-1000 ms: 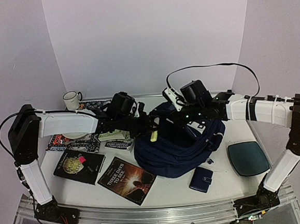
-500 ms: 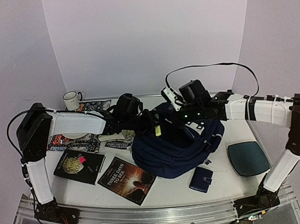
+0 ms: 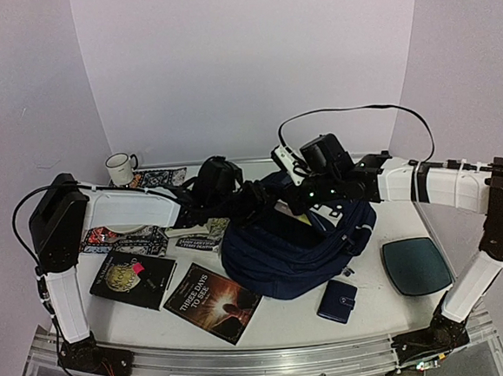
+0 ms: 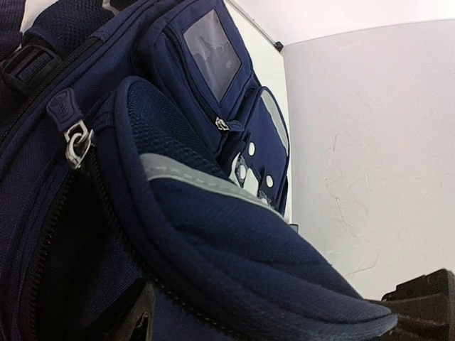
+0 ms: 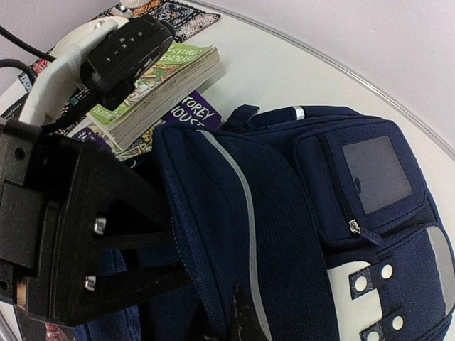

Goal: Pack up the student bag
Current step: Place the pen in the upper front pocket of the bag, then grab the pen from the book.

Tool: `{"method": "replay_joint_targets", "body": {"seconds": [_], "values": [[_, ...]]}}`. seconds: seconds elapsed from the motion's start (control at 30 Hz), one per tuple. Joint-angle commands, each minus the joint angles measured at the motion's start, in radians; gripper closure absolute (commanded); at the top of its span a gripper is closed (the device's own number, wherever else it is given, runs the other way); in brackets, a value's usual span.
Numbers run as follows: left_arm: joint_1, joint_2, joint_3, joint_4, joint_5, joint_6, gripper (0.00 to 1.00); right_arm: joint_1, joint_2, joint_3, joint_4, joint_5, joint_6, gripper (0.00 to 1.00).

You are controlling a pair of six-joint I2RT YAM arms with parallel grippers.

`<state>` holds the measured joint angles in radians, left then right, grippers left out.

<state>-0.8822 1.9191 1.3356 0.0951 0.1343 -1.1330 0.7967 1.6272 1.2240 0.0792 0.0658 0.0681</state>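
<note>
- The backpack fills the middle of the desk; the left arm and right arm meet over its far rim, blocking that side.
- Books crowd the desk left of it.
- A wallet lies just in front; a teal pad sits to the right, with a bare strip between.
- The near edge is bare.

The place reads as a robotics lab test cell. A white worktop stands boxed in by plain pale backdrop panels. Robot arms are bolted to an aluminium rail along its near edge, and a black cable loops overhead.
</note>
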Motion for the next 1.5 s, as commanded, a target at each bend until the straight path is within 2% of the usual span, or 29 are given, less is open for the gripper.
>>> {"method": "replay_joint_targets", "body": {"seconds": [0.0,0.27,0.6,0.9,1.03,1.17,1.3,1.47], "values": [[0.000,-0.116,-0.058,0.028,-0.047,0.072,0.34,0.013,-0.029,0.040,0.053,0.022,0.005,1.00],[0.001,-0.323,-0.169,-0.236,-0.253,0.167,0.22,0.013,-0.031,0.028,0.046,0.050,-0.004,1.00],[0.022,-0.567,-0.297,-0.546,-0.452,0.119,0.01,0.012,-0.040,0.014,0.041,0.076,-0.018,1.00],[0.121,-0.695,-0.391,-0.770,-0.461,0.035,0.00,0.013,-0.046,0.003,0.041,0.088,-0.031,1.00],[0.191,-0.747,-0.490,-0.781,-0.398,-0.020,0.00,0.013,-0.044,-0.006,0.040,0.095,-0.034,1.00],[0.219,-0.779,-0.548,-0.786,-0.392,-0.070,0.00,0.013,-0.043,-0.015,0.040,0.096,-0.033,1.00],[0.239,-0.769,-0.578,-0.787,-0.409,-0.090,0.00,0.013,-0.044,-0.020,0.041,0.101,-0.034,1.00],[0.250,-0.658,-0.555,-0.802,-0.413,-0.055,0.01,0.013,-0.049,-0.027,0.044,0.100,-0.030,1.00]]}}
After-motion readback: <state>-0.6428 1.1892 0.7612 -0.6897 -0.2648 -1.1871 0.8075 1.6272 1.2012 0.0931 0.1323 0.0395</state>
